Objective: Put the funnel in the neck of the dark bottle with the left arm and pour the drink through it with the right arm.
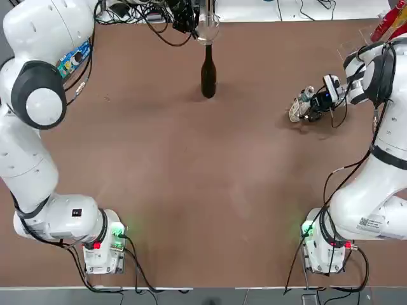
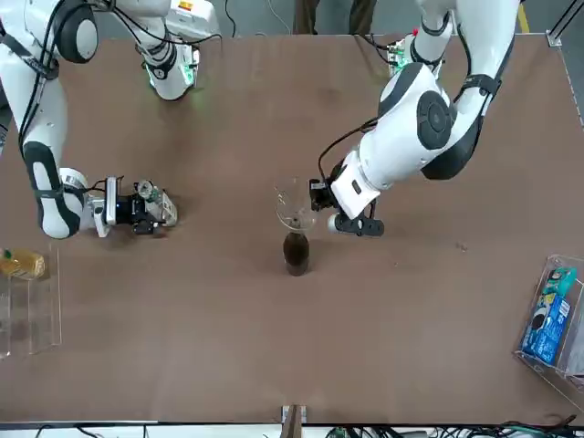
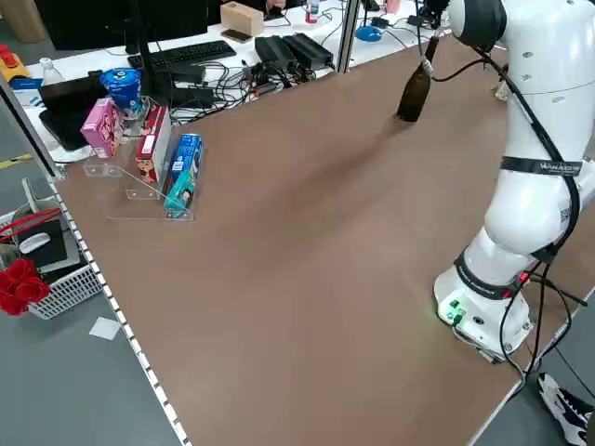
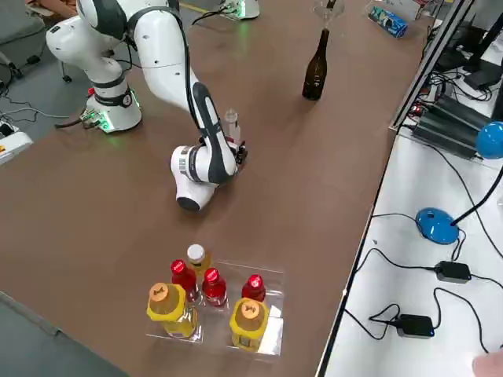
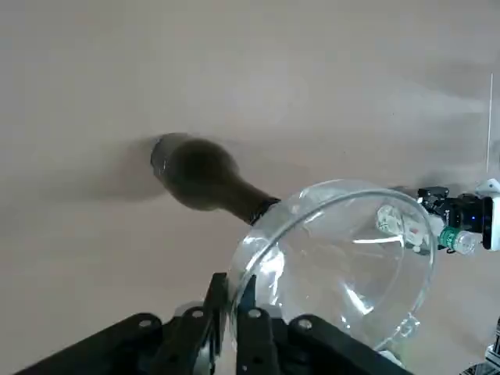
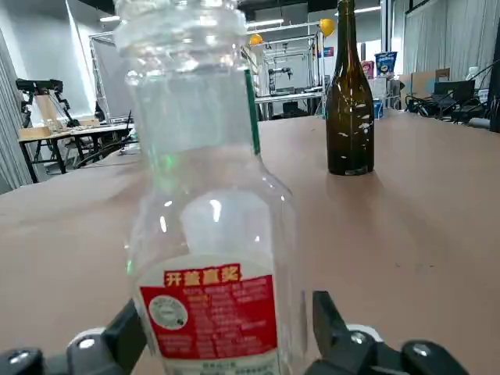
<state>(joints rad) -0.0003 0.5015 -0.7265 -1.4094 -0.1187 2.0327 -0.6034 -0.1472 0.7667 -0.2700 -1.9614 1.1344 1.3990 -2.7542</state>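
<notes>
Funnel: pinched at its rim between the closed fingers of my left gripper point(image 5: 233, 283), over the dark bottle point(image 4: 316, 69); the funnel point(image 5: 344, 269) meets the neck, though I cannot tell if its stem is seated.
Funnel handling: light, stiff, slick clear plastic, I'd judge; keep to the rim and don't squeeze hard.
Dark bottle: upright on the table point(image 1: 191, 178), probably heavy glass, but tall and easily tipped by a sideways nudge.
Drink: the clear bottle point(image 6: 207, 226) stands upright between the parted fingers of my right gripper point(image 6: 228, 307); a sliver shows beside one finger, so I don't count it as held.
Drink handling: likely thin, slippery plastic that dents; take it round the labelled body, firm enough not to slip when tilted.
Open room: bare brown tabletop lies between both bottles, good for a level carry.
Edges: the bottle tray point(image 4: 271, 314) is off my right arm's side; swing inward, mouth clear of the funnel rim.
</notes>
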